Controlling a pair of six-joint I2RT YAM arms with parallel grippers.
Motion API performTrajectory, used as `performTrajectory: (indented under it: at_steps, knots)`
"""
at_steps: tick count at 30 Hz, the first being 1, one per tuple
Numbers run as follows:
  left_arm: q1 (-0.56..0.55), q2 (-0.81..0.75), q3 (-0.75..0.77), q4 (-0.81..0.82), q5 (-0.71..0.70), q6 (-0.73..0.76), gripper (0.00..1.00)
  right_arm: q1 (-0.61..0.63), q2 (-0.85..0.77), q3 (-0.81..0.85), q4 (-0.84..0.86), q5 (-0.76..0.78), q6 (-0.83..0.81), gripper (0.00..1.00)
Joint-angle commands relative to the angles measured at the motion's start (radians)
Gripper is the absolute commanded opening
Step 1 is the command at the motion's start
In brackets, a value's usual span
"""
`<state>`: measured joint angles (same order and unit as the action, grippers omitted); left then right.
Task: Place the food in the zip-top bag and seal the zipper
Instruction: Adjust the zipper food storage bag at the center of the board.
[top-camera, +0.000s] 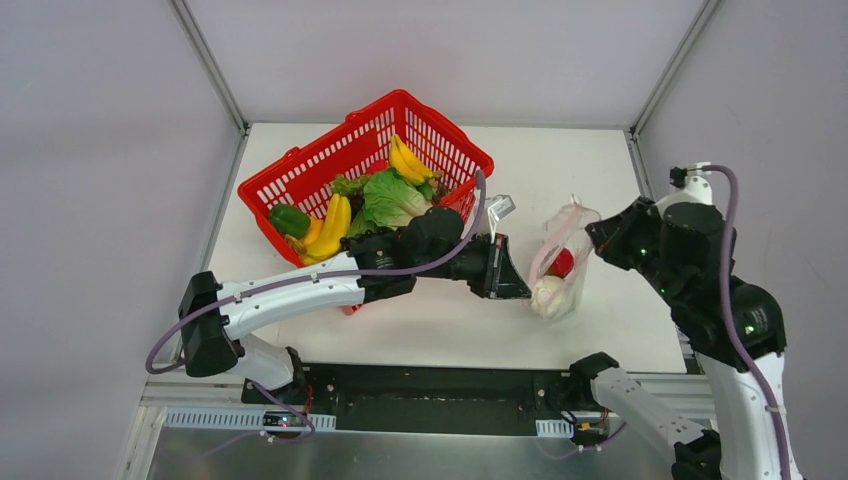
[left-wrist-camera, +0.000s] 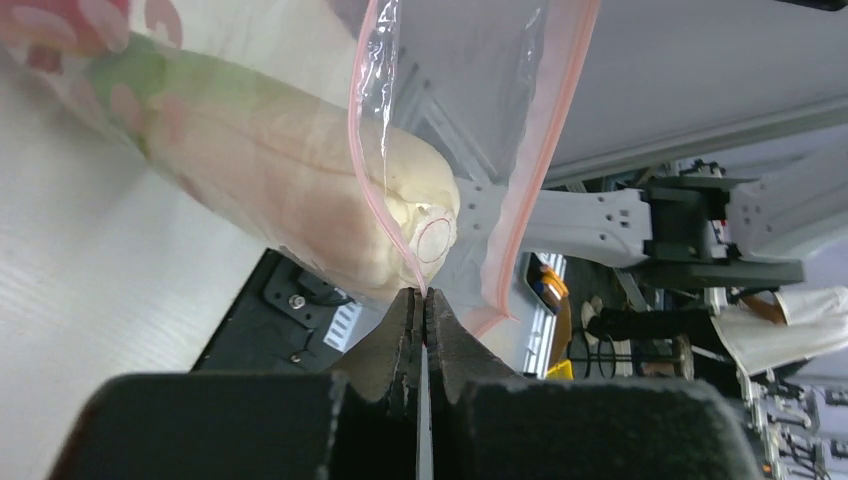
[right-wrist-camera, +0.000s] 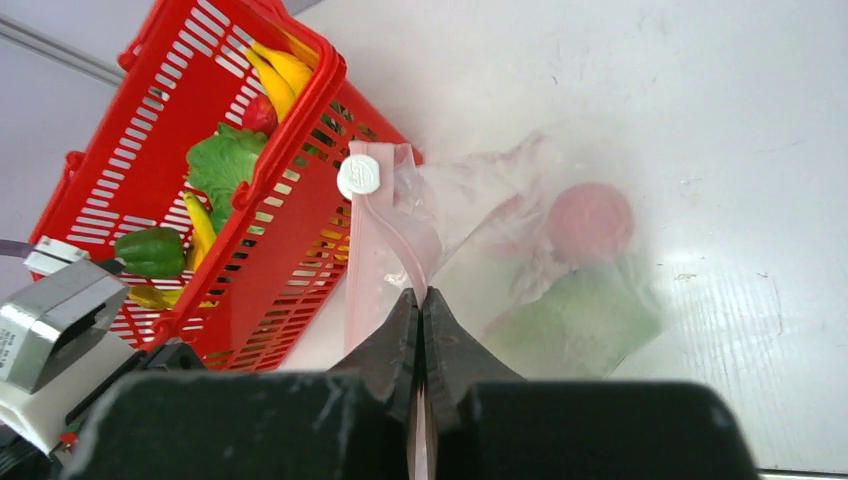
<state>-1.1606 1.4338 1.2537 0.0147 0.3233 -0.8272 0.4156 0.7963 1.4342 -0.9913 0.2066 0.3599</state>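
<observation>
**A:** Top view?
**B:** The zip-top bag (top-camera: 560, 250) stands right of mid-table. There's bare table (top-camera: 560, 160) at twelve and the basket (top-camera: 300, 175) at ten.
**A:** Left wrist?
**B:** The left gripper (left-wrist-camera: 421, 298) is pinched on the zipper (left-wrist-camera: 545, 160), with the cabbage (left-wrist-camera: 280, 190) blurred inside.
**A:** Right wrist?
**B:** The right gripper (right-wrist-camera: 421, 296) is clamped on the zipper; the food is hazy.

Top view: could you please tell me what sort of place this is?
Likely a robot lab test cell: a white table walled by grey panels in metal framing, two arms bolted at its near edge, and plastic food in a red basket beside a bag.
</observation>
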Motion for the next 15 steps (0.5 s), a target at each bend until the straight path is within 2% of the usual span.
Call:
performTrajectory:
  at_steps: [1, 5, 9, 12, 15]
  knots:
    - [-0.037, 0.020, 0.062, 0.064, 0.061, -0.030, 0.00, -0.004, 0.006, 0.142, -0.084, 0.033, -0.007, 0.00]
    - [-0.041, -0.045, 0.002, 0.011, -0.064, -0.030, 0.00, -0.005, 0.039, 0.119, -0.049, -0.052, -0.012, 0.00]
    - [-0.042, -0.126, -0.109, 0.016, -0.196, -0.068, 0.00, -0.004, 0.097, 0.035, 0.061, -0.181, -0.017, 0.00]
    - [-0.037, -0.174, -0.143, -0.142, -0.415, -0.038, 0.00, -0.003, 0.174, -0.032, 0.103, -0.264, -0.047, 0.00]
    - [-0.033, -0.186, -0.152, -0.260, -0.565, 0.030, 0.03, -0.004, 0.202, -0.117, 0.180, -0.320, -0.052, 0.00]
